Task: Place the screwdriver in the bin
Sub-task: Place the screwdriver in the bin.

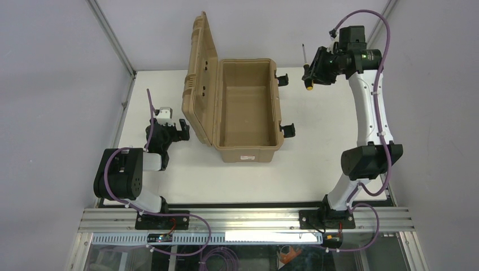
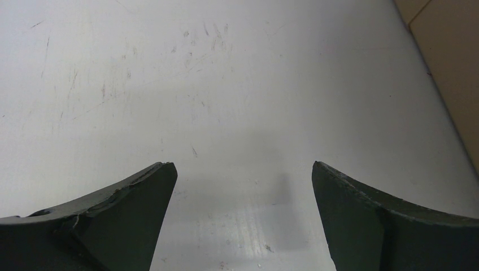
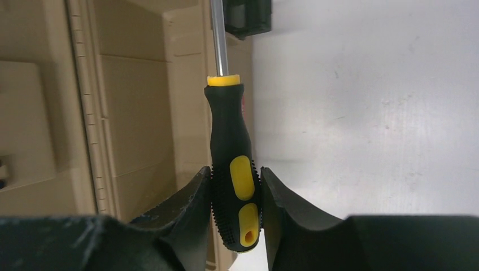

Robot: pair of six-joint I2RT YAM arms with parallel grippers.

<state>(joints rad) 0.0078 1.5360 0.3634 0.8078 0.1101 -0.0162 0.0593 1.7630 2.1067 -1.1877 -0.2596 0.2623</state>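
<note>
Gripping the screwdriver (image 3: 229,130) handle, the right hand (image 3: 234,180) hangs beside the open bin (image 1: 247,149). The left hand (image 2: 243,175) is released. The bin's white label (image 1: 247,157) is unreadable.

One screwdriver (image 3: 227,135), one bin (image 1: 248,151), one table (image 1: 316,161).

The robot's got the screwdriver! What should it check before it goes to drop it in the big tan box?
1. Grip: ok. The right gripper is shut on the screwdriver handle.
2. Lid open: ok. The bin has its lid standing up on its left side.
3. Room inside: ok. Nothing shows in the bin.
4. Screwdriver over the bin: not ok. It hangs off the bin's right side, over the table.
5. Left gripper out of the way: ok. It is open, holds nothing, and sits left of the lid.
6. High enough to clear the bin: cannot tell.
</note>
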